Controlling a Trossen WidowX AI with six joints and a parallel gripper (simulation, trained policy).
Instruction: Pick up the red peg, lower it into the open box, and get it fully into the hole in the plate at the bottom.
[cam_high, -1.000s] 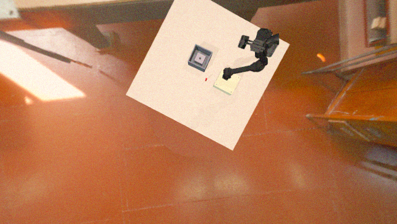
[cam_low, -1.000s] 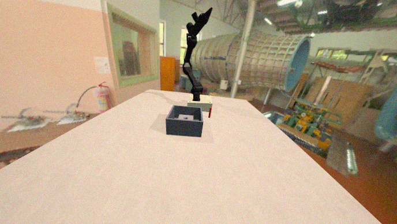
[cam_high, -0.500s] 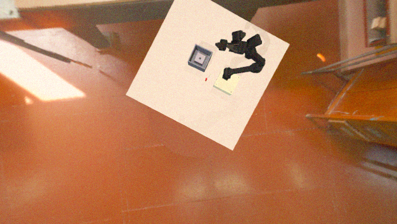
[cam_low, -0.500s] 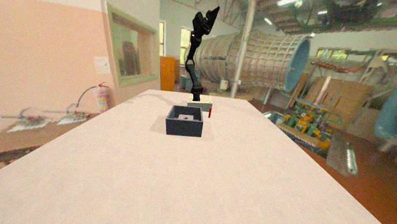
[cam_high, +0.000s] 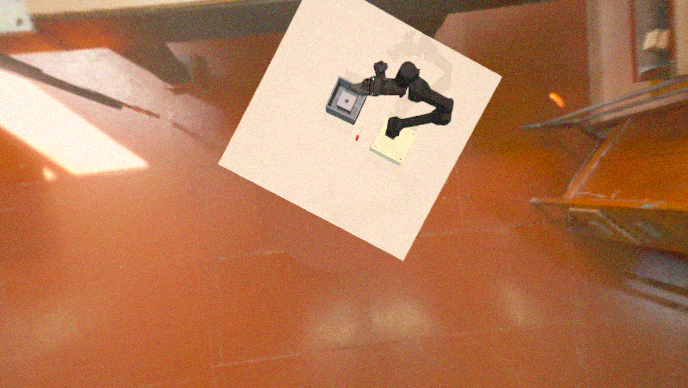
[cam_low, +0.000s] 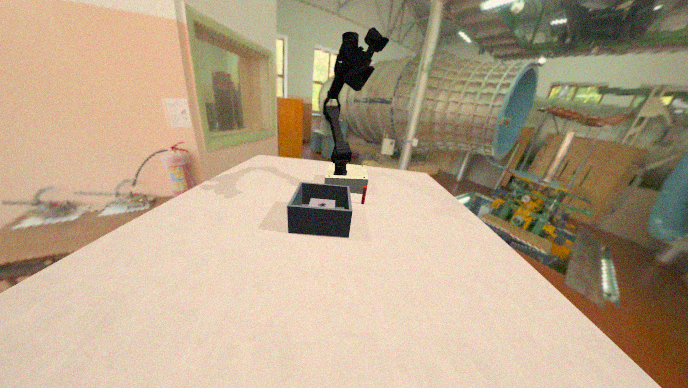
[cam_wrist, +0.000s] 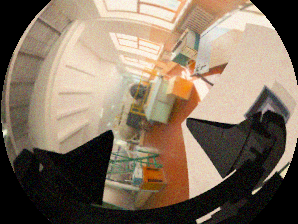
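Note:
The red peg (cam_high: 357, 137) (cam_low: 364, 195) stands upright on the table, outside the box. The open dark blue-grey box (cam_high: 340, 116) (cam_low: 319, 220) (cam_wrist: 269, 102) sits on the table, with a pale plate (cam_high: 341, 103) (cam_low: 316, 202) at its bottom. The plate's hole (cam_high: 346, 101) (cam_low: 322, 205) shows dark and empty. My gripper (cam_wrist: 150, 128) is open with nothing between its fingers. It is high above the table and overlaps the box's upper right edge in the top view. The wrist view looks sideways across the room; the peg is not visible there.
The arm's base stands on a pale yellow block (cam_high: 387, 150) (cam_low: 357, 174), with the peg between this block and the box's near side in the top view. The pale table (cam_high: 310, 185) (cam_low: 320, 300) ends at straight edges above the orange floor.

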